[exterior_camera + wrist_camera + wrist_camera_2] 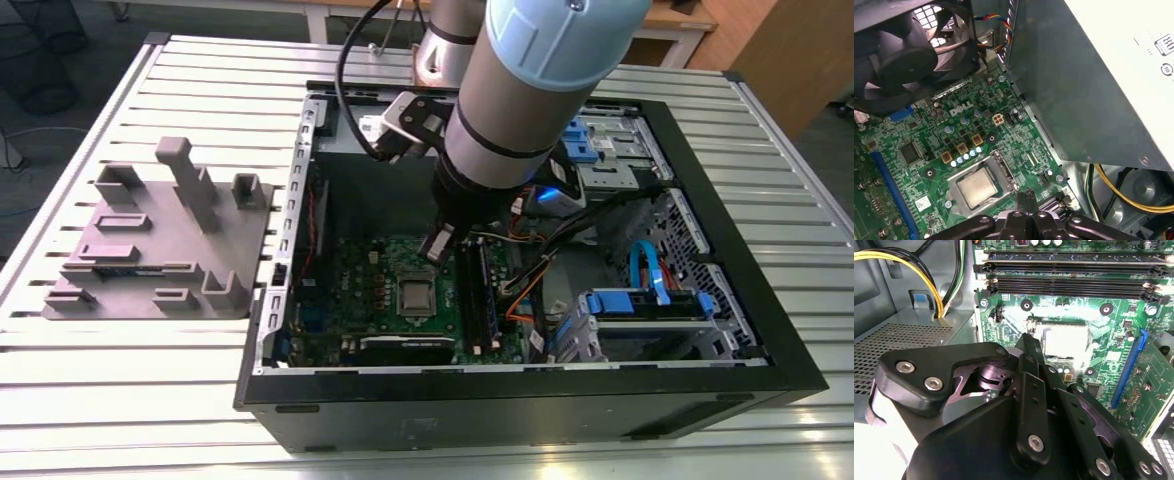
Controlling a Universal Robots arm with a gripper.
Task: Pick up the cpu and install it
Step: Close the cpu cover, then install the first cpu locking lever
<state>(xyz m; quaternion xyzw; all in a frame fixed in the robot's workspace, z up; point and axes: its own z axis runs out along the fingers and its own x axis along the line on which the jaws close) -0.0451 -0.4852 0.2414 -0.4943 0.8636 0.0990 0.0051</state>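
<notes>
Slatted metal table (160, 380), open computer case (534, 400) on it: cpu seated, arm above the board.

Arm reaches down into the case; the pincer (441, 243) hangs just above the motherboard (360, 300), close to the socket. The cpu (975, 187) lies flat inside the socket frame (1004, 172), silver top up, apart from the fingertips (1026, 200); it also shows in the second wrist view (1066, 340). Pincer fingers appear drawn together and grasp nothing. Judgement: pick and placement done; whether the socket frame is latched, cannot tell. Grey fixture (160, 240) stands on the table beside the case, no chip on it.
</notes>
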